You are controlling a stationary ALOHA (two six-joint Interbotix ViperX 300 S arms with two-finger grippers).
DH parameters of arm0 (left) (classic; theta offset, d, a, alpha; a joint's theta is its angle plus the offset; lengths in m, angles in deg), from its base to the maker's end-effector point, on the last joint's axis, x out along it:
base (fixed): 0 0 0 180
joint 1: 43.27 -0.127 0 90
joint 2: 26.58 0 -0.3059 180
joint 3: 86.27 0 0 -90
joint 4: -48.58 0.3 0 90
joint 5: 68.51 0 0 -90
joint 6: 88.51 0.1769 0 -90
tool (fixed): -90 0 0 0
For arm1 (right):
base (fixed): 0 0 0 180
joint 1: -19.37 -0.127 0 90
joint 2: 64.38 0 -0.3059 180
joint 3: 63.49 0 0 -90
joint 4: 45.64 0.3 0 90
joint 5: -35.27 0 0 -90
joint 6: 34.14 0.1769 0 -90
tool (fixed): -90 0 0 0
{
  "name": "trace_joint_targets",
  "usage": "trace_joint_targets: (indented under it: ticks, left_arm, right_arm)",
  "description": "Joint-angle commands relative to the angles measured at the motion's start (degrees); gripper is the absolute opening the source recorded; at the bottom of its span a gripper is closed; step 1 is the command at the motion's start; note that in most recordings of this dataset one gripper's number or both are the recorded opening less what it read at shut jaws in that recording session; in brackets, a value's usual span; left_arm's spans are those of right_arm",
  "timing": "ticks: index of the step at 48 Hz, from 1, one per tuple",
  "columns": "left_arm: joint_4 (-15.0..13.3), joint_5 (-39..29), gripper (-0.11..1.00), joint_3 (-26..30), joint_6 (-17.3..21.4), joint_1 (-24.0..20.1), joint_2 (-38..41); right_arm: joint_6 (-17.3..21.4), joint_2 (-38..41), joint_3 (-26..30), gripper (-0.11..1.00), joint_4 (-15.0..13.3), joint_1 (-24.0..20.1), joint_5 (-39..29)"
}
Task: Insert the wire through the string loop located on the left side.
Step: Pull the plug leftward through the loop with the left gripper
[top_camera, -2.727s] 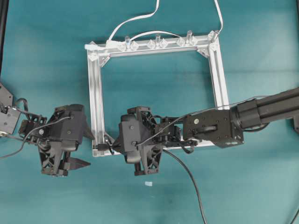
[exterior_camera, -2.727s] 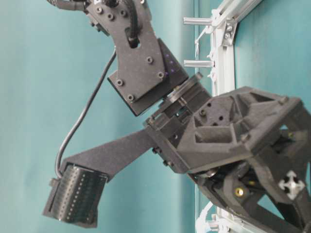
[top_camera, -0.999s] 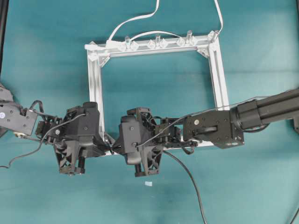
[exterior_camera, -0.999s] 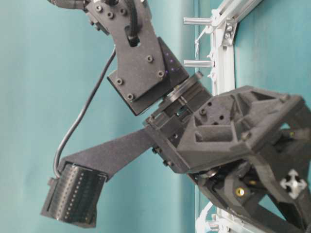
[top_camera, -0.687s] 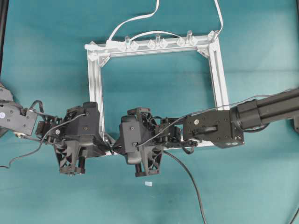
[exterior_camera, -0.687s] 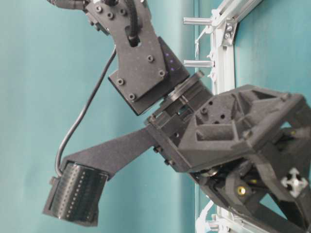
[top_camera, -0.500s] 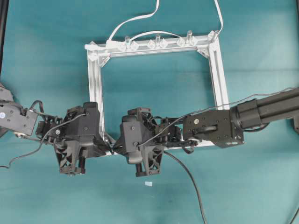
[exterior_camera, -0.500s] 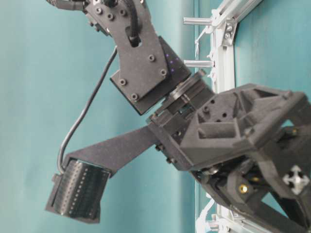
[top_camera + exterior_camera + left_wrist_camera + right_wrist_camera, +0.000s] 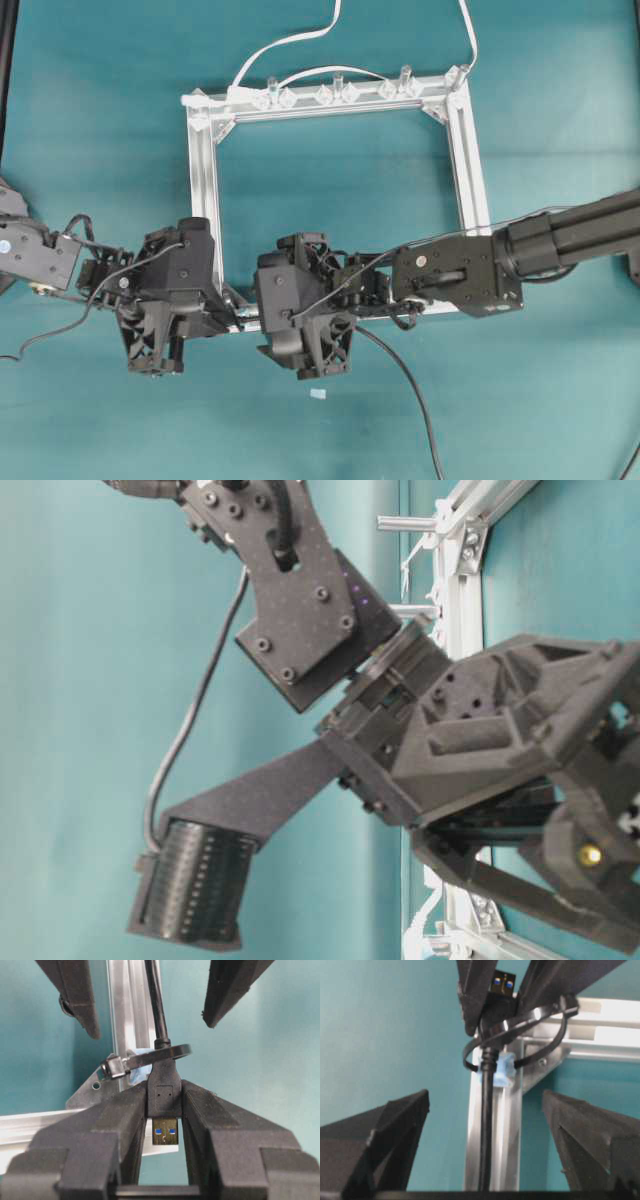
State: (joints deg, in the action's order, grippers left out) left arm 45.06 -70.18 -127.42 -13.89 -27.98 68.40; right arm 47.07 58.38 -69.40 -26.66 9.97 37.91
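Low in the left wrist view, the left gripper [image 9: 162,1120] clenches the wire [image 9: 156,1005] by its matte black plug – metal tip with blue insert toward the camera. The thin cable runs up through the string loop [image 9: 150,1057], a glossy dark band tied at the silver corner bracket [image 9: 92,1091] of the ribbed aluminium frame [image 9: 131,1005]. The right gripper [image 9: 485,1125] stands released – its fingers [image 9: 395,1125] spread wide at lower left and lower right, bare teal table [image 9: 385,1025] beside the frame's edge.

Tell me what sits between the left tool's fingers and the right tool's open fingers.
In the right wrist view, the string loop sits there, with the wire running through it from the left tool toward the right tool.
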Motion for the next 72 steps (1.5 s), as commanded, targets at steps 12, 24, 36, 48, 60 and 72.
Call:
trace_joint_targets:
  ticks: [12, 24, 36, 48, 60, 72]
  left_arm:
    - [0.00, -2.90, 0.21, -2.20, -0.53, 0.18, -7.29]
    - [-0.09, -10.37, 0.21, -4.31, -1.23, 0.70, -12.48]
    - [-0.09, -13.36, 0.21, -7.82, -4.04, 1.85, -17.49]
    - [-0.09, -14.33, 0.21, -11.25, -8.53, 4.04, -22.15]
    - [-0.09, -14.33, 0.21, -11.87, -8.53, 4.66, -22.06]
    - [0.35, -13.62, 0.21, -12.39, -7.56, 4.92, -21.97]
  right_arm:
    - [-0.18, -1.49, 0.53, 0.91, -0.26, -0.18, 0.18]
    - [-0.18, -1.49, 0.53, 0.91, -0.53, -0.18, 0.18]
    - [-0.18, -1.49, 0.53, 0.91, -0.53, -0.18, 0.26]
    - [-0.18, -1.58, 0.53, 0.91, -0.53, -0.18, 0.26]
    - [-0.18, -1.49, 0.53, 0.91, -0.53, -0.18, 0.26]
    - [-0.09, -1.58, 0.53, 0.91, -0.53, -0.18, 0.26]
